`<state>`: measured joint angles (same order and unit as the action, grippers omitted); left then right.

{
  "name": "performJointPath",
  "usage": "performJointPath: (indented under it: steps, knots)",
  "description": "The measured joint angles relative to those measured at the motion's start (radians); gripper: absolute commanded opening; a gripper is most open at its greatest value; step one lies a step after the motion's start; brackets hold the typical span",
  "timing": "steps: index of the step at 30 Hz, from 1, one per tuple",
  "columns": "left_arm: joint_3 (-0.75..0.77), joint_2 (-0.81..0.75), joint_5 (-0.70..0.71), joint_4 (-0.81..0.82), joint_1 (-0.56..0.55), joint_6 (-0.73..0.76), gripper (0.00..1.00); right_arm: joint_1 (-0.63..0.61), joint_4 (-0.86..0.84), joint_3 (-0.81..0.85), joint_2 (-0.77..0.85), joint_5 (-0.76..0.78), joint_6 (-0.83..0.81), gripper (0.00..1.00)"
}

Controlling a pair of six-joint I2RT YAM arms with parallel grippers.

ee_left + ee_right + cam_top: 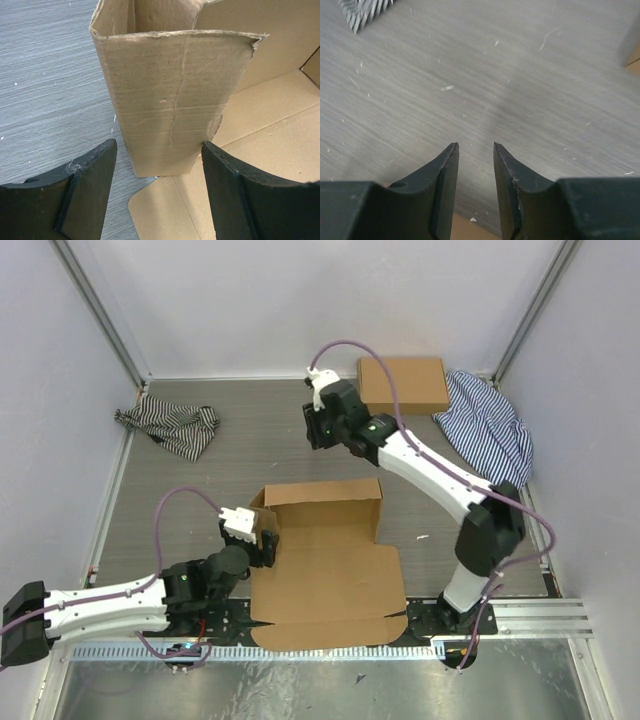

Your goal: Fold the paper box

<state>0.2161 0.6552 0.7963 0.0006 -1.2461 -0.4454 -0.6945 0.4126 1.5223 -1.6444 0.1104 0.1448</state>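
Paper box, side flap upright, left hand gaping

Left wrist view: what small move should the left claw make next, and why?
Probably ease the left claw forward against the upright side flap of the paper box: the claw stands open, and the flap faces it just ahead, apparently untouched.

Table: grey wood-grain top, white specks scattered | centre-near: paper box, brown, lying open, far wall and left flap raised, near flap over the near edge | far, right of centre: cardboard box, plain rectangle | far left: dark striped cloth, crumpled | far right: blue striped cloth, bunched, just beside the cardboard box
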Motion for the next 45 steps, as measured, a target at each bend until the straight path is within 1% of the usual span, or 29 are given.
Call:
performJointPath:
  steps: [4, 9, 12, 15, 19, 21, 23, 25, 27, 29, 31, 35, 38, 41, 45]
  knots:
    - [0.001, 0.002, 0.0, -0.001, 0.0, 0.002, 0.74, -0.008, 0.063, 0.029, -0.127, -0.071, 0.015, 0.36]
    - [0.006, 0.025, 0.0, 0.006, 0.0, 0.008, 0.73, -0.037, 0.116, -0.005, -0.163, -0.128, 0.016, 0.34]
    - [0.006, 0.061, -0.001, 0.027, 0.0, 0.011, 0.68, -0.075, 0.119, -0.03, -0.163, -0.161, 0.016, 0.33]
    - [0.007, 0.105, -0.006, 0.051, 0.0, 0.014, 0.59, -0.104, 0.12, -0.05, -0.163, -0.18, 0.015, 0.32]
    - [0.014, 0.178, -0.013, 0.09, 0.0, 0.017, 0.5, -0.129, 0.121, -0.062, -0.163, -0.195, 0.016, 0.32]
    - [0.021, 0.212, -0.012, 0.109, 0.0, 0.018, 0.47, -0.133, 0.12, -0.063, -0.163, -0.202, 0.016, 0.31]
    - [0.029, 0.243, -0.008, 0.131, 0.0, 0.018, 0.46, -0.134, 0.12, -0.063, -0.163, -0.207, 0.016, 0.31]
    - [0.035, 0.267, 0.005, 0.148, 0.0, 0.014, 0.49, -0.134, 0.12, -0.064, -0.163, -0.21, 0.016, 0.31]
    - [0.036, 0.283, 0.022, 0.161, 0.0, 0.002, 0.56, -0.134, 0.119, -0.066, -0.163, -0.214, 0.016, 0.3]
    - [0.036, 0.298, 0.055, 0.173, 0.0, -0.017, 0.57, -0.133, 0.119, -0.069, -0.163, -0.22, 0.016, 0.3]
    - [0.036, 0.308, 0.095, 0.182, 0.0, -0.039, 0.6, -0.134, 0.119, -0.07, -0.163, -0.228, 0.016, 0.3]
    - [0.036, 0.327, 0.182, 0.204, 0.0, -0.072, 0.63, -0.134, 0.119, -0.073, -0.163, -0.245, 0.016, 0.29]
    - [0.036, 0.343, 0.226, 0.261, 0.0, -0.062, 0.65, -0.134, 0.119, -0.074, -0.163, -0.262, 0.016, 0.29]
    - [0.034, 0.349, 0.235, 0.337, 0.0, -0.022, 0.67, -0.134, 0.119, -0.074, -0.163, -0.274, 0.012, 0.29]
    - [0.022, 0.311, 0.219, 0.36, 0.0, 0.006, 0.68, -0.129, 0.119, -0.073, -0.164, -0.284, 0.01, 0.29]
